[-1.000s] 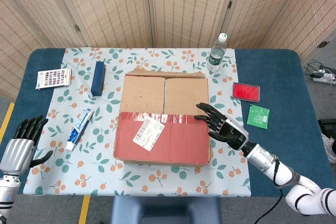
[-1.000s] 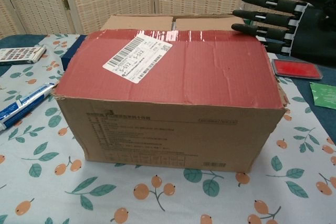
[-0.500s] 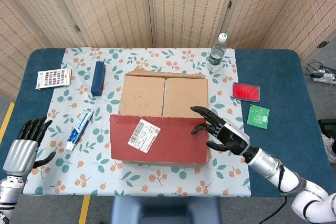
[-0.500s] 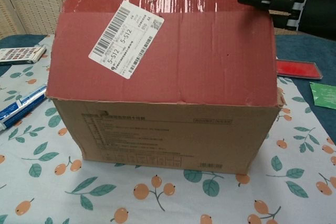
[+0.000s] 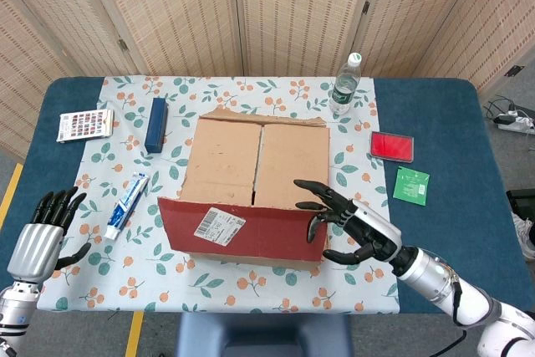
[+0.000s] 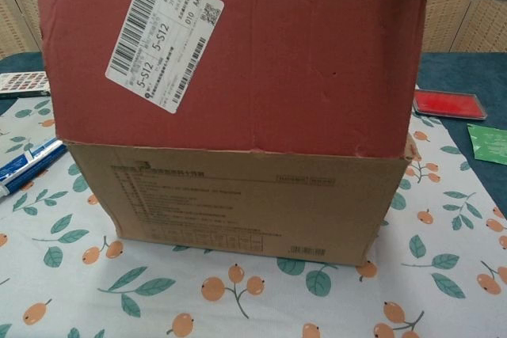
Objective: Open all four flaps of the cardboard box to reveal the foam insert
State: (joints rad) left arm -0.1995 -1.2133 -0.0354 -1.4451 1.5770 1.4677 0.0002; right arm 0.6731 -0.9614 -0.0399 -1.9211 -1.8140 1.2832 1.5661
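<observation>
Matt brown cardboard box (image 5: 251,181), its raised flap (image 6: 230,53) red with glossy tape strip and paper label (image 6: 164,33).

there is one cardboard box (image 5: 251,190), with one red flap (image 5: 242,227) and two brown flaps (image 5: 255,160) in view. on it is one white label (image 5: 219,224). around it lie one water bottle (image 5: 343,85), one blue box (image 5: 155,124), one toothpaste tube (image 5: 127,204), one red case (image 5: 391,145), one green packet (image 5: 411,185) and one patterned card (image 5: 84,124). two robot hands show, the left hand (image 5: 46,232) and the right hand (image 5: 347,223).

Your head view looks down from high; your chest view faces the cardboard box (image 6: 238,140) close, looking down at a slant from above the surface (image 5: 435,114).
</observation>
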